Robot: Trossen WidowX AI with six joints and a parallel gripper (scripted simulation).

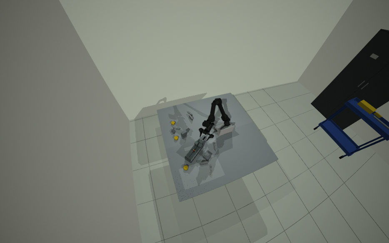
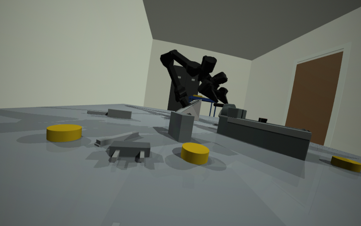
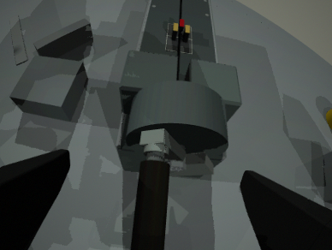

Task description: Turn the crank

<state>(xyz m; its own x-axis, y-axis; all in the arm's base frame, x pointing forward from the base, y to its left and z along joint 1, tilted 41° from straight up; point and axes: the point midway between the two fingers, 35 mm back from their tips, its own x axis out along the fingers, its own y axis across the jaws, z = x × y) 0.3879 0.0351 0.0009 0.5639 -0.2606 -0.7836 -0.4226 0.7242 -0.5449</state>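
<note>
The dark grey-green machine (image 1: 189, 158) (image 2: 263, 141) has a long slotted top and a round crank hub (image 3: 177, 103). Its dark handle (image 2: 218, 104) (image 3: 150, 205) sticks out from the hub toward the arm. The red pointer (image 1: 193, 150) (image 3: 181, 22) stands between the two brass marks (image 3: 175, 27) (image 3: 187, 29); in the wrist view it looks slightly past them, away from the crank. My gripper (image 2: 222, 102) (image 3: 157, 170) is open and empty. In the wrist view its fingers are on either side of the handle, wide apart; in the exterior view the tips are just above it.
Yellow discs (image 1: 173, 122) (image 1: 175, 137) (image 1: 185, 167) lie along one side of the table (image 1: 252, 146). A grey block (image 1: 185, 133) (image 2: 181, 126) stands on that side too. Another grey block (image 1: 207, 155) (image 3: 47, 86) lies on the machine's other side. A pale wedge (image 1: 226, 129) is by the arm's base.
</note>
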